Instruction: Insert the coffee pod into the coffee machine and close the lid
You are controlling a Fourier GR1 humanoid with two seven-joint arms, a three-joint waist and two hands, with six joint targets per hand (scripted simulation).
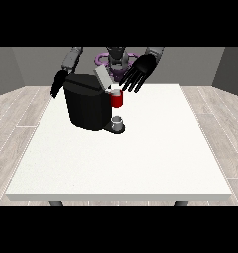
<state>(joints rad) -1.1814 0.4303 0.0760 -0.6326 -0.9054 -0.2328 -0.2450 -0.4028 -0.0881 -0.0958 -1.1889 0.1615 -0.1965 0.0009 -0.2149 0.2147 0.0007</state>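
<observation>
A large white table (pixel 140 163) fills the middle of the front view, its near edge low in the frame and two dark legs showing beneath it; around it lies a pale grey wood-plank floor (pixel 214 133), and plain grey walls (pixel 21 64) close the room behind. At about eleven o'clock from the table's centre stands the black coffee machine (pixel 86 106), a squat dark body with its grey lid (pixel 101 76) tilted up and open at the top. On the machine's three o'clock side sits its red brewing head (pixel 117 99), and directly below that, at six o'clock from it, a small grey cup (pixel 118 121) rests on the machine's dark base. The coffee pod cannot be made out as a separate thing; it may lie at the red part's top, but this cannot be told. The robot (pixel 118 57) stands behind the table at twelve o'clock. The hand at the view's right (pixel 140 71) hangs at about one o'clock from the red part, just above and beside it, its fingers spread straight and pointing down towards the machine, holding nothing. The hand at the view's left (pixel 58 83) hangs at the machine's ten o'clock corner, partly hidden behind it; how its fingers lie cannot be told.
</observation>
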